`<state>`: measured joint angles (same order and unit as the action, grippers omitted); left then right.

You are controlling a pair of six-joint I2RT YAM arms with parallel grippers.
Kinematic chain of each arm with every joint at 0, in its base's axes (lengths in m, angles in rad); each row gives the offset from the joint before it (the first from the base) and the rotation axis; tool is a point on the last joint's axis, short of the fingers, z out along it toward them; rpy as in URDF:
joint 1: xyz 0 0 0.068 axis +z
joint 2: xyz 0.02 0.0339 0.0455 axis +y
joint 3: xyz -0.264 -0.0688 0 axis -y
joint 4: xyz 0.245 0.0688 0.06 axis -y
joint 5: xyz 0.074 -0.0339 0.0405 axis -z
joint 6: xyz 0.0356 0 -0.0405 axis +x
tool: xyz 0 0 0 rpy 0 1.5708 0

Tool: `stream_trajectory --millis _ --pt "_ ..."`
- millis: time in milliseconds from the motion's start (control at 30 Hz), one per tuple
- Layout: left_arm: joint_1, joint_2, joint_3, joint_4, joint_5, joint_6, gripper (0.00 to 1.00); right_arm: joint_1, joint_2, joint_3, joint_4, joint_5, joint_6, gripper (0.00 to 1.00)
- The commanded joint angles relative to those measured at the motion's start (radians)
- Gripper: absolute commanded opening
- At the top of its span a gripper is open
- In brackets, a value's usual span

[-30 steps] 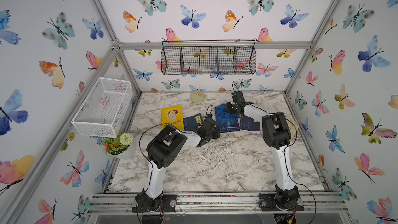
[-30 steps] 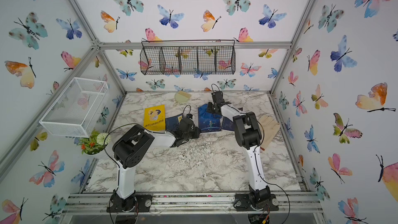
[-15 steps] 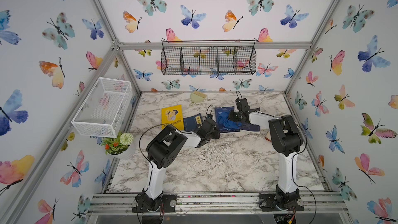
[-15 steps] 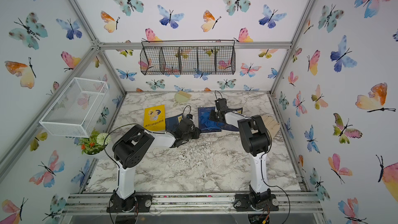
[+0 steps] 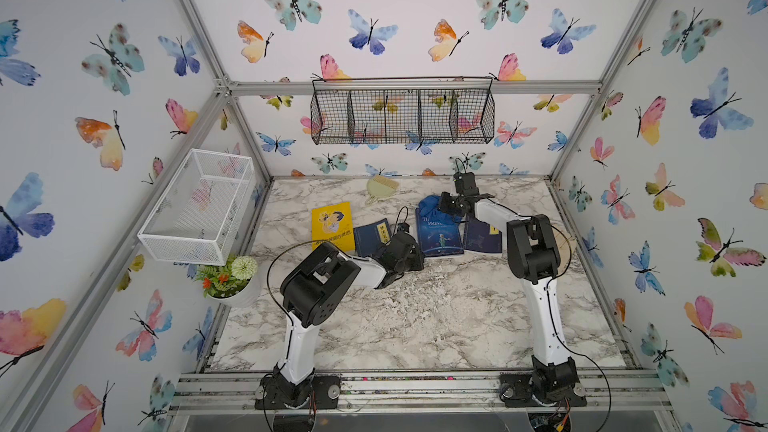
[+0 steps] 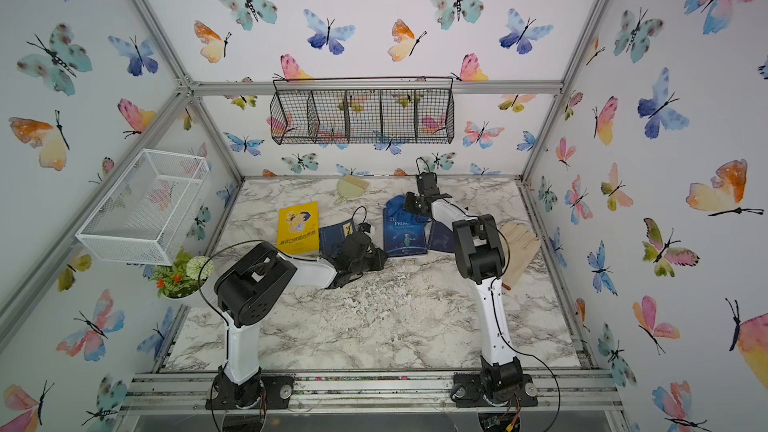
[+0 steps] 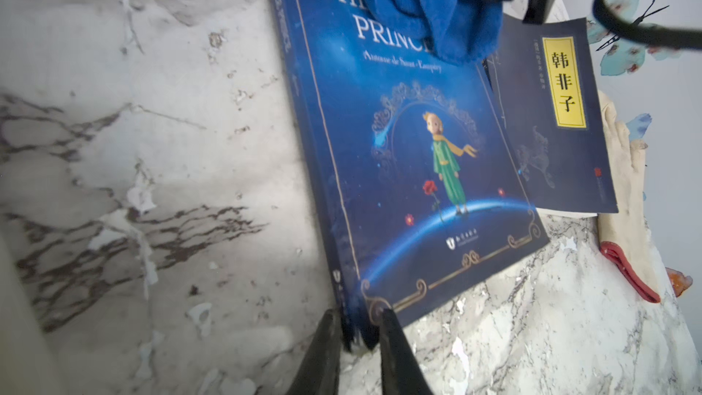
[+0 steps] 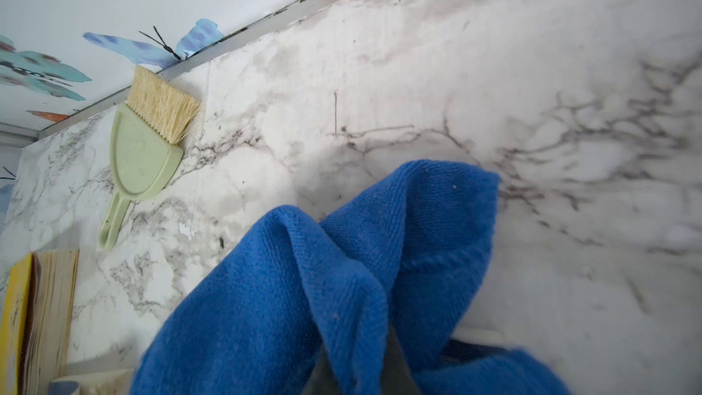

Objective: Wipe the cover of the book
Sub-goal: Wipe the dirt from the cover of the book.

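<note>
1. Over the last second the right arm [image 5: 530,249] has swung its elbow out toward 3 o'clock and back in. It has dragged the blue cloth [image 5: 432,206] from the middle of the Little Prince book [image 5: 441,241] up to the book's 12 o'clock end.
2. The cloth is now bunched over the title lines. The picture of the prince and the gold border below it lie uncovered.
3. The right jaws are pressed together on a fold of the cloth and are mostly buried in it in the right wrist view.
4. The left jaws, nearly closed, pinch the book's 7 o'clock corner, with one finger [image 7: 328,340] on each side. That hold has not shifted.
5. The book lies on the worktop [image 5: 415,317] toward 12 o'clock, with a dark Han Feizi book [image 5: 482,238] against its 3 o'clock edge.
6. One stroke up the cover looks complete, so a return pass toward 6 o'clock seems the likely next step. The cloth sits close to the far edge and could slide off onto the worktop.
</note>
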<state>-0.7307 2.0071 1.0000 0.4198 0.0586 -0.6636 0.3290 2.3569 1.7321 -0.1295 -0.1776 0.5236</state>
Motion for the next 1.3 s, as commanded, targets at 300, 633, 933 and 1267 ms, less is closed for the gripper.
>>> stream_trajectory --millis 300,633,933,1267 --pt "-0.01 0.036 -0.013 -0.242 0.022 0.003 0.22 0.022 -0.185 -0.516 -0.126 0.092 -0.032 0.05" --pt "-0.017 0.025 -0.027 -0.251 0.015 0.002 0.26 0.022 -0.248 -0.419 -0.159 0.07 -0.013 0.05" --pt "-0.038 0.045 -0.024 -0.254 0.013 0.002 0.23 0.025 -0.494 -0.494 -0.216 0.129 -0.038 0.05" --pt "-0.045 0.002 -0.011 -0.304 0.008 0.034 0.36 0.063 -0.618 -0.638 -0.199 0.09 -0.038 0.05"
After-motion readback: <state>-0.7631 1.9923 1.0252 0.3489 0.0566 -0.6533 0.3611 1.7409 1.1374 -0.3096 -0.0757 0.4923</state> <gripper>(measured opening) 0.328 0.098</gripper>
